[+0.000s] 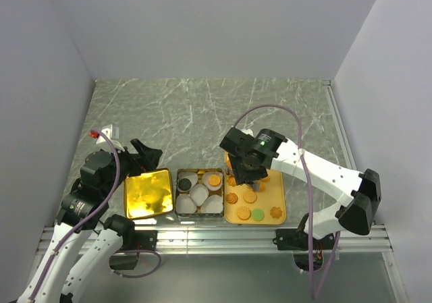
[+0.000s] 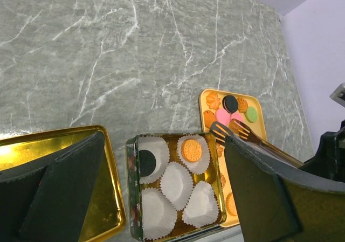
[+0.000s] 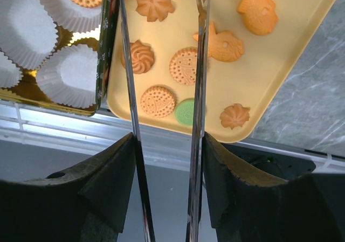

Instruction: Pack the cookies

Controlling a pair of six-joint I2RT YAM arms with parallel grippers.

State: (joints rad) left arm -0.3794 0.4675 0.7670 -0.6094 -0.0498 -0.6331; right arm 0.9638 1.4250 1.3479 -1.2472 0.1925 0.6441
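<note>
Several cookies (image 1: 251, 197) lie on a yellow tray (image 1: 278, 196): golden rounds (image 3: 184, 66), a green one (image 3: 185, 112), flower and fish shapes; pink and black ones (image 2: 230, 103) at its far end. A square tin (image 1: 178, 196) holds white paper cups; one has a black cookie (image 2: 146, 162), one an orange cookie (image 2: 191, 150). My right gripper (image 1: 251, 175) (image 3: 168, 139) holds metal tongs (image 3: 128, 80), whose arms stand apart over the tray with nothing between them. Their forked tips (image 2: 230, 130) hover over the tray's far part. My left gripper (image 1: 145, 156) (image 2: 164, 139) is open and empty, to the left of the tin.
A gold lid (image 1: 147, 193) lies left of the tin, under my left gripper. Tin, lid and tray sit in a row at the table's near edge, beside the metal rail (image 1: 216, 235). Grey marble tabletop (image 1: 202, 107) stretches behind them to the white walls.
</note>
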